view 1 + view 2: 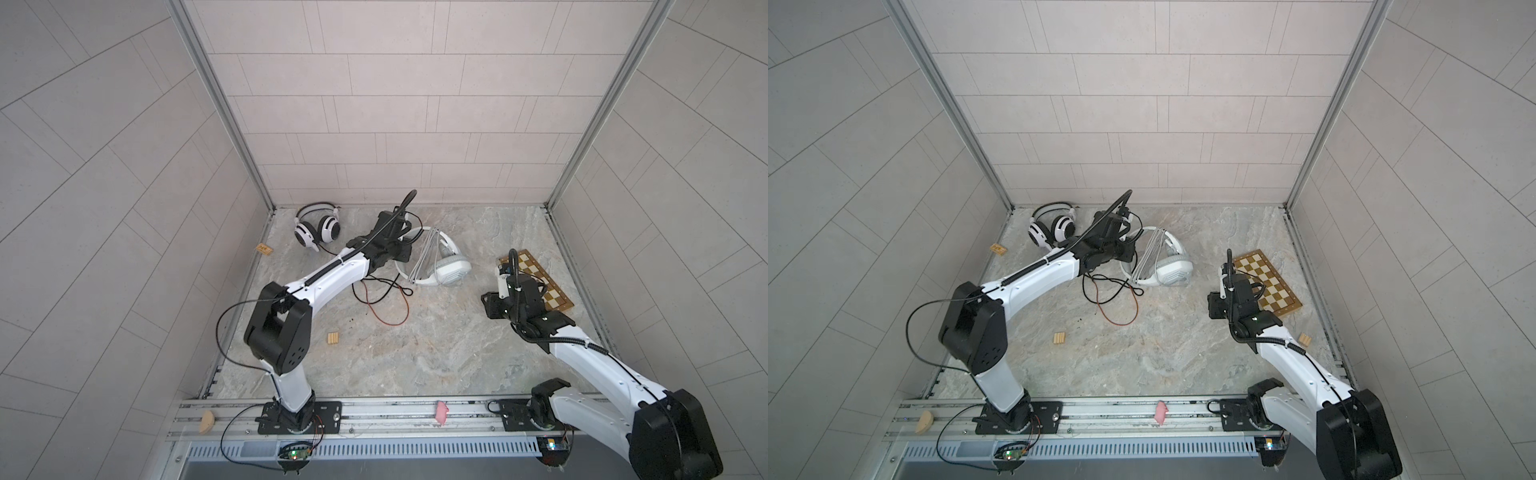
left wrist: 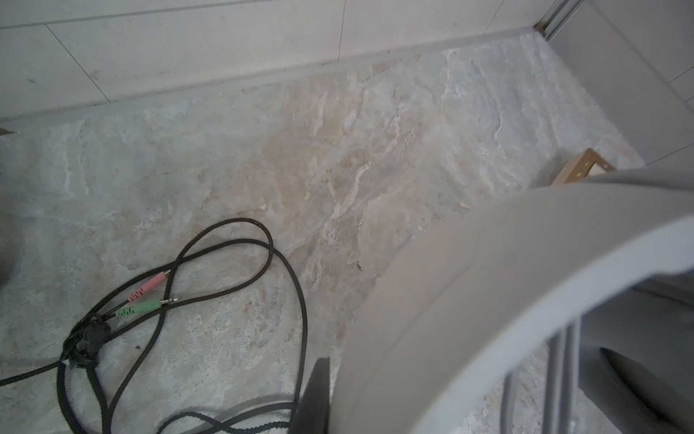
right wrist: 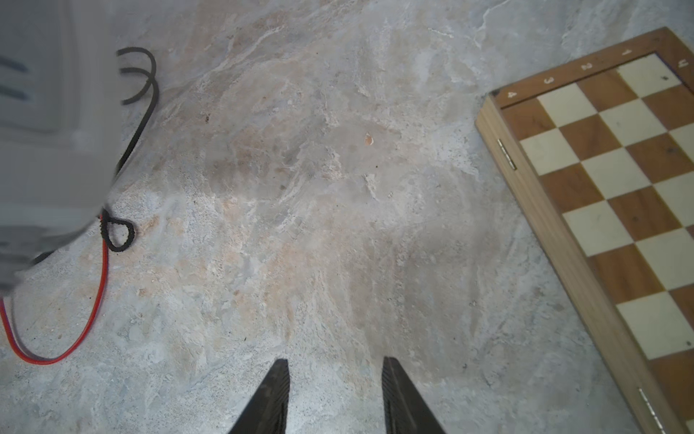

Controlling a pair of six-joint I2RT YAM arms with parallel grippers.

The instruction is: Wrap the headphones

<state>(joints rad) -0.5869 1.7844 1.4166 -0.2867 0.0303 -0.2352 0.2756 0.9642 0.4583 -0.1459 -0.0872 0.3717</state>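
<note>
L gripper [image 1: 405, 251] clamped on grey headset [image 1: 451, 270] by its stiff band, mid-bench nr far edge, R gripper [image 3: 334, 394] apart & empty; striped headset [image 1: 318, 228] far-left corner, its cable [image 1: 386, 307] light, floppy, loose, prob best grabbed nr the plugs [image 2: 141, 309].

The white headset [image 1: 318, 226], with round black-striped cups, lies at the far left by the back wall; its black-and-red cable [image 3: 106, 263] sprawls unwrapped in loose loops on the floor. The pale-grey headset [image 1: 451, 271], with angular cups, sits just to its right, tilted. Its whitish cable [image 1: 422, 258] is wound in several taut strands across the headband arc.
</note>
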